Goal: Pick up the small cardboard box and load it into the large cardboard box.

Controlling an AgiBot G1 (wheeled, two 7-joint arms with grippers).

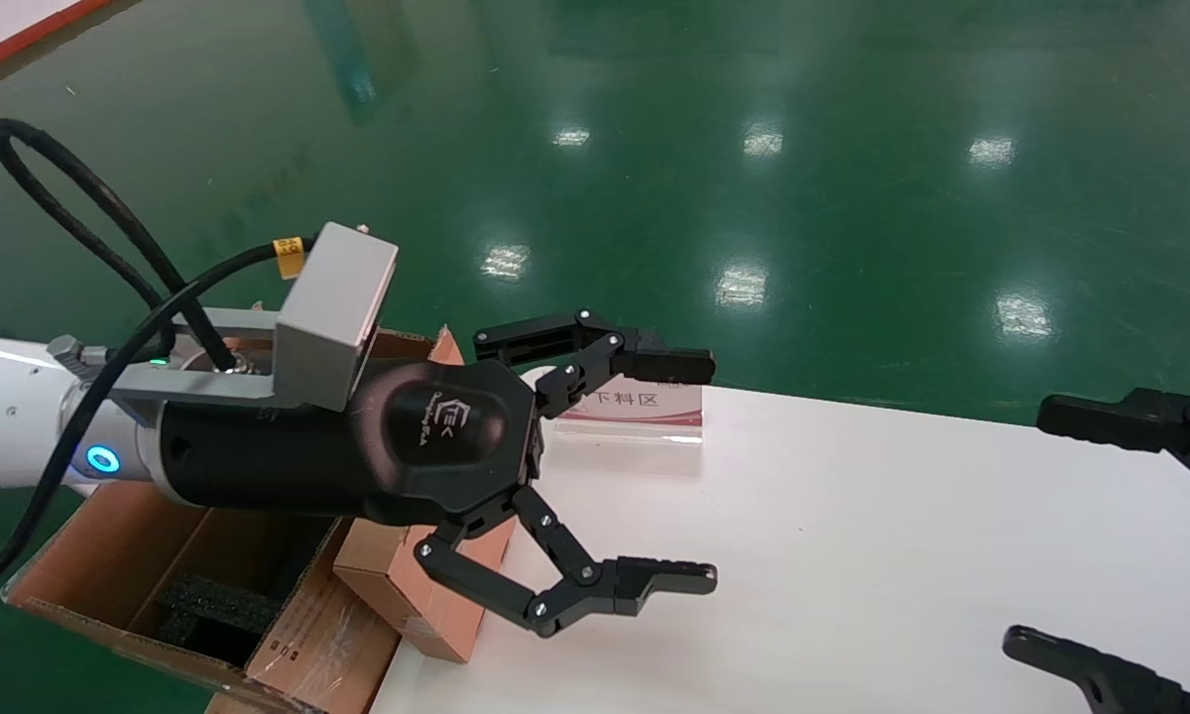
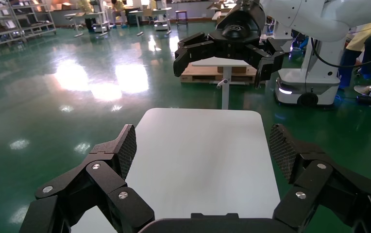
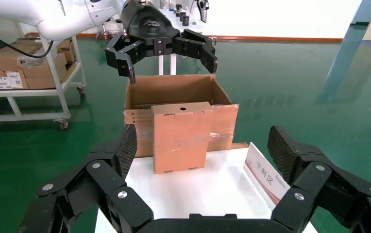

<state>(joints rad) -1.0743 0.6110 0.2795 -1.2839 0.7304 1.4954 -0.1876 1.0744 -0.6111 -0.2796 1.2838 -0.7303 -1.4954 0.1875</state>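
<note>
The small cardboard box [image 1: 402, 587] [image 3: 179, 136], reddish-brown with a round hole on its top side, stands upright at the left end of the white table [image 1: 902, 555]. Right behind it, off the table's end, is the large cardboard box [image 1: 297, 635] [image 3: 174, 91], open, with black foam inside and clear tape on its side. My left gripper [image 1: 699, 471] [image 2: 203, 148] hovers open and empty above the small box, reaching out over the table. It also shows in the right wrist view as the left gripper [image 3: 159, 46] above both boxes. My right gripper [image 1: 1051, 535] [image 3: 200, 148] is open at the table's right, facing the small box from a distance.
A small standing sign [image 1: 635, 407] [image 3: 266, 174] with red print sits at the table's far edge near the boxes. Green floor surrounds the table. A cart with cartons [image 3: 23, 73] stands farther off.
</note>
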